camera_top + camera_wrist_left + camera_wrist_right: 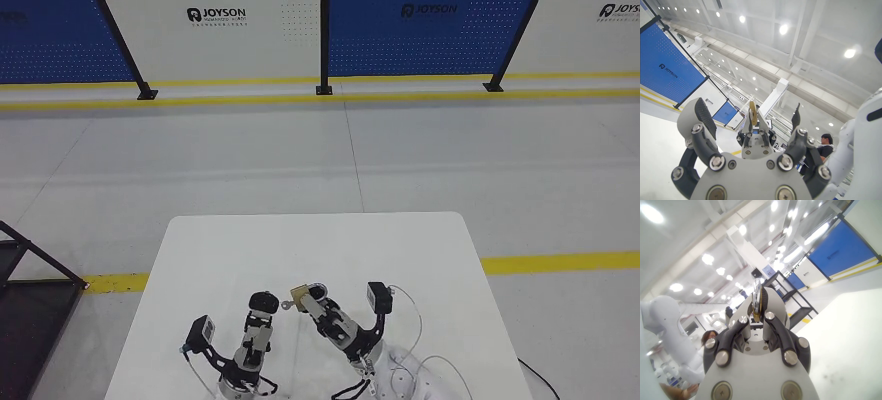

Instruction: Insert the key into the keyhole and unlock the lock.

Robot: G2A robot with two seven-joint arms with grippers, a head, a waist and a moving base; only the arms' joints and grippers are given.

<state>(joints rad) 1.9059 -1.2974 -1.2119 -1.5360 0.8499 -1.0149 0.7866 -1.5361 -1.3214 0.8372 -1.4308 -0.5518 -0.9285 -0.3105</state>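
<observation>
top view: right gripper [312,294] clenched on the lock [299,295], held over the table [420,260] beside the left gripper [264,299], spread empty, likely steadying it with the key already in, sticking out toward the left gripper

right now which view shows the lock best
Right wrist view: the lock is close, edge-on, clamped in the right end effector. Top view shows it tiny at that end effector's tip; left wrist view shows it farther off, beyond the open left end effector.
</observation>
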